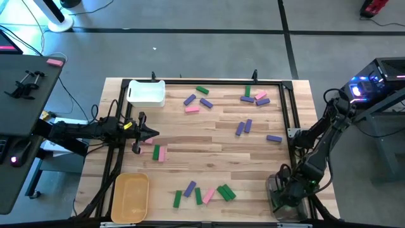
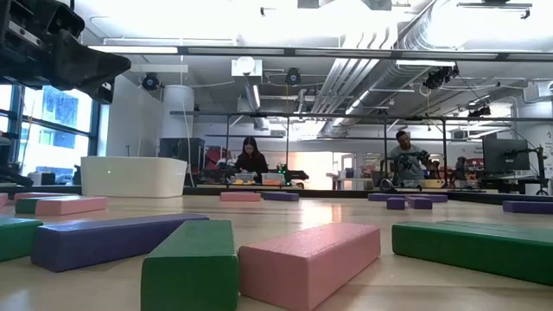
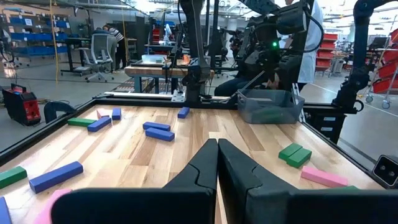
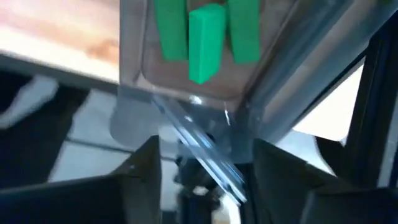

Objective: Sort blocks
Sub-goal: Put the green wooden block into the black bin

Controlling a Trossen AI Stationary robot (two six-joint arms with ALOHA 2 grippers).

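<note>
Green, purple and pink blocks lie flat, scattered over the wooden table (image 1: 209, 136), among them a green and pink pair (image 1: 159, 152) and a near group (image 1: 202, 193). My left gripper (image 1: 150, 133) is shut and empty above the table's left part, its fingers closed together in the left wrist view (image 3: 217, 163). My right gripper (image 1: 286, 190) is open above the clear bin (image 1: 277, 201) at the near right corner. In the right wrist view (image 4: 205, 155) three green blocks (image 4: 205, 43) lie in that bin, the middle one resting tilted on the others.
A white bin (image 1: 147, 93) stands at the far left and a yellow bin (image 1: 131, 197) at the near left. A black frame rail (image 1: 288, 114) runs along the table's far and right sides. People sit in the room beyond (image 2: 251, 160).
</note>
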